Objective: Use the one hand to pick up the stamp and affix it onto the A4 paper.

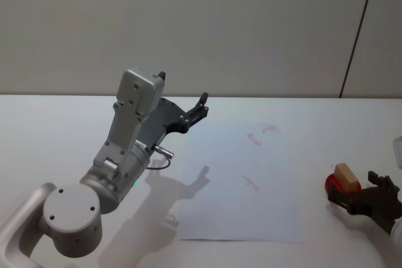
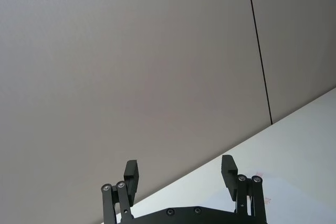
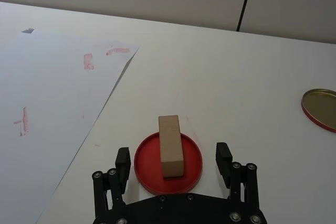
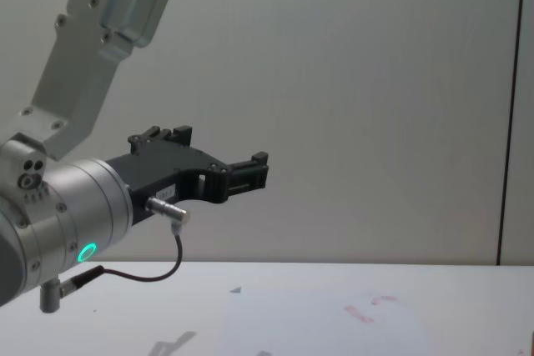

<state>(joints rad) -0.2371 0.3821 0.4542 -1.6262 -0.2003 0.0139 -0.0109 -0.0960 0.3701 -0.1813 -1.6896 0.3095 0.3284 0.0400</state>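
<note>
Light-tan stamp (image 3: pixel 171 145), red dish (image 3: pixel 146 162) that may be an ink pad, white A4 paper (image 3: pixel 52 119) with faint red smudges (image 3: pixel 88 61).

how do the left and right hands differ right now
The left hand hangs raised in the air at the left of the A4 paper; the right hand sits low at the table. The left hand brackets nothing; the right hand brackets the stamp resting on a red dish. Both are black and open.

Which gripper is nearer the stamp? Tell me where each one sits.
Right. The right gripper is open just short of the stamp, fingers flanking its red pad. The left gripper is open, raised near the A4 paper's far left corner, across the sheet.
</note>
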